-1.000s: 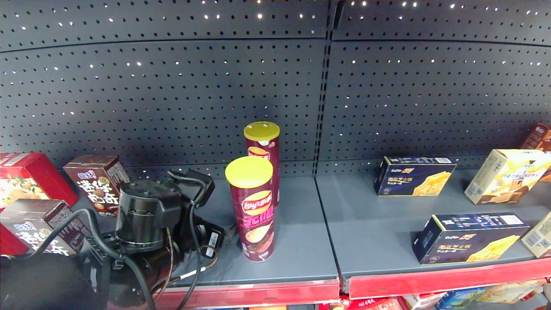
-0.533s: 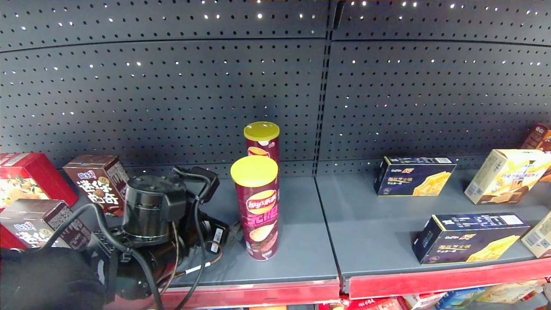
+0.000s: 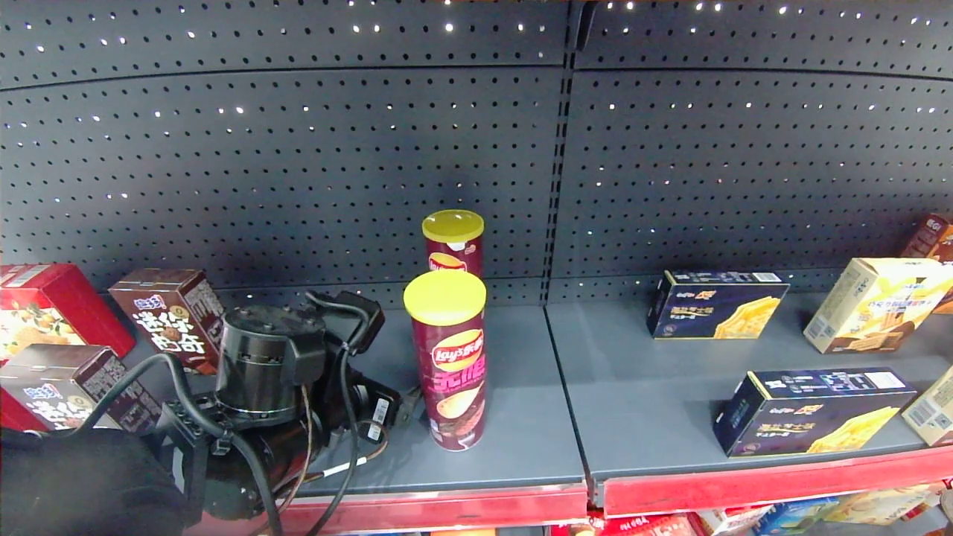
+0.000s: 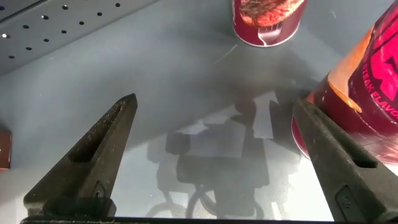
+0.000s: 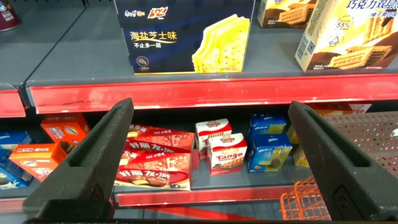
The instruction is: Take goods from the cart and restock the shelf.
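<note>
Two maroon chip cans with yellow lids stand upright on the grey shelf (image 3: 521, 417). The front can (image 3: 449, 365) is near the shelf's middle, and the rear can (image 3: 453, 242) is close to the pegboard. My left gripper (image 3: 402, 406) sits low on the shelf, just left of the front can's base. In the left wrist view the left gripper (image 4: 214, 106) is open with bare shelf between its fingers. The front can (image 4: 367, 74) stands against the outer finger, and the rear can (image 4: 267, 22) is farther off. My right gripper (image 5: 210, 107) is open and holds nothing, out in front of the shelf edge.
Brown and red boxes (image 3: 167, 313) crowd the shelf's left end. Dark blue biscuit boxes (image 3: 808, 409) and cream boxes (image 3: 871, 301) lie on the right section. Below the red shelf edge (image 5: 205, 93) are lower shelves of boxes and an orange cart corner (image 5: 305, 202).
My left arm has crept to the right along the shelf. The front can has shifted right with it. The rear can has not moved.
</note>
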Available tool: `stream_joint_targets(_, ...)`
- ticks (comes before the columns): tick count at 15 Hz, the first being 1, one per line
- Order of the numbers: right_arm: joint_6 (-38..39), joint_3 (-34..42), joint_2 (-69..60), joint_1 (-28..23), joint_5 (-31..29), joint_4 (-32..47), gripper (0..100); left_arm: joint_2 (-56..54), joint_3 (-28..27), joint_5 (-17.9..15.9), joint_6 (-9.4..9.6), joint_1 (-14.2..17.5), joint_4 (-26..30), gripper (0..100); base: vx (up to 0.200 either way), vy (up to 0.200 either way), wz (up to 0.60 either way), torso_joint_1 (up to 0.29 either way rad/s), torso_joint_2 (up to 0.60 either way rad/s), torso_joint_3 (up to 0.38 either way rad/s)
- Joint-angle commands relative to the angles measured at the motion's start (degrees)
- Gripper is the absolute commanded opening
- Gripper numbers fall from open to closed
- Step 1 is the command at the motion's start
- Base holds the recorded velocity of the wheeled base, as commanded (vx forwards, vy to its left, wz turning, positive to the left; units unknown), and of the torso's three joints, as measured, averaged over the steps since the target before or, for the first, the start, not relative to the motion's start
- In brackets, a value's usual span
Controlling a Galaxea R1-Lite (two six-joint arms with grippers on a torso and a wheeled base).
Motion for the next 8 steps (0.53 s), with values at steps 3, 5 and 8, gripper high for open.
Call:
stream_joint_targets(3, 0.0, 0.0, 0.13, 0.02, -0.02, -0.01, 100, -0.17, 0.33, 0.01, -0.01, -0.4, -0.03, 100, 0.0, 0.0, 0.0, 0.0, 0.0, 0.0)
stream_joint_targets(5, 0.0, 0.0, 0.13, 0.02, -0.02, -0.01, 100, -0.43, 0.33, 0.01, -0.01, -0.4, -0.03, 100, 0.0, 0.0, 0.0, 0.0, 0.0, 0.0)
stream_joint_targets(8, 0.0, 0.0, 0.13, 0.02, -0.02, -0.01, 100, -0.7, 1.65, 0.1, -0.1, 0.48, -0.03, 100, 0.0, 0.0, 0.0, 0.0, 0.0, 0.0)
